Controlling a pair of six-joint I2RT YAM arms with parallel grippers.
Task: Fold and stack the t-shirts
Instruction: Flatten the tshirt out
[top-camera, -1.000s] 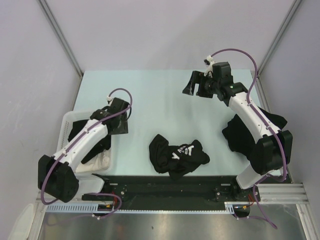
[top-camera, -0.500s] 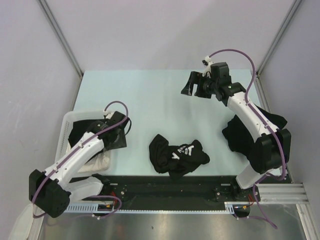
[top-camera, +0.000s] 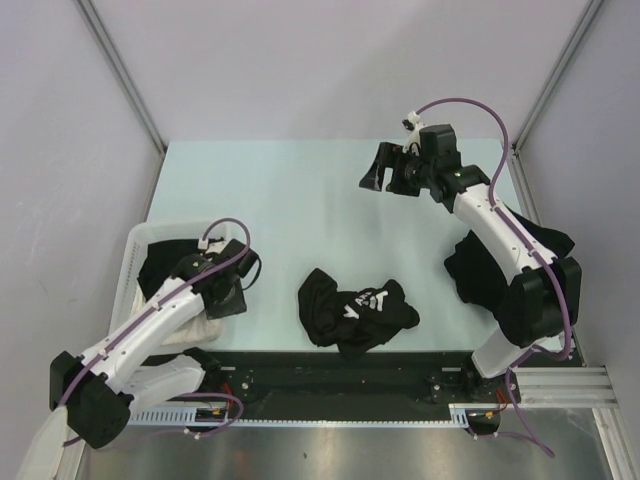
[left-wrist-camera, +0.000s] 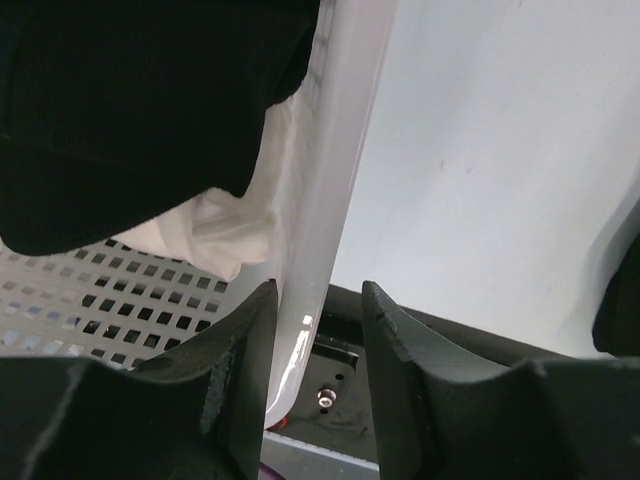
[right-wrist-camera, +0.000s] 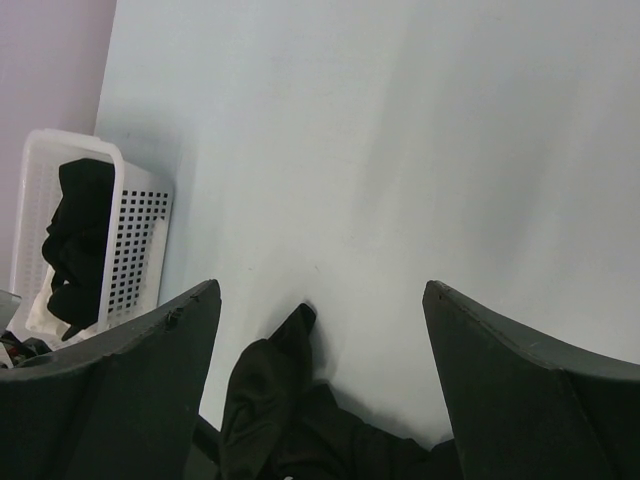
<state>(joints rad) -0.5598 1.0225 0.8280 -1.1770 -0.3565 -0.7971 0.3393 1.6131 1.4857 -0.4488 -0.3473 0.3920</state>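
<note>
One risk: left end effector (left-wrist-camera: 317, 296), half-open and empty, straddles the basket (left-wrist-camera: 345, 140) wall, not the black t-shirt (left-wrist-camera: 130, 100) inside it. Closing here would likely clamp plastic and drag the basket. Right end effector (right-wrist-camera: 320, 290) is wide open, empty, well apart from the basket. Crumpled t-shirt (top-camera: 355, 312) lies on the bench right of the basket.

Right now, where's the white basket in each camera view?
Top external: the white basket sits at the near left edge of the table.
Left wrist: its wall runs down the centre, with the lattice at lower left.
Right wrist: it is small, at the left edge.
Shared landmark: the black t-shirt lying inside it.
</note>
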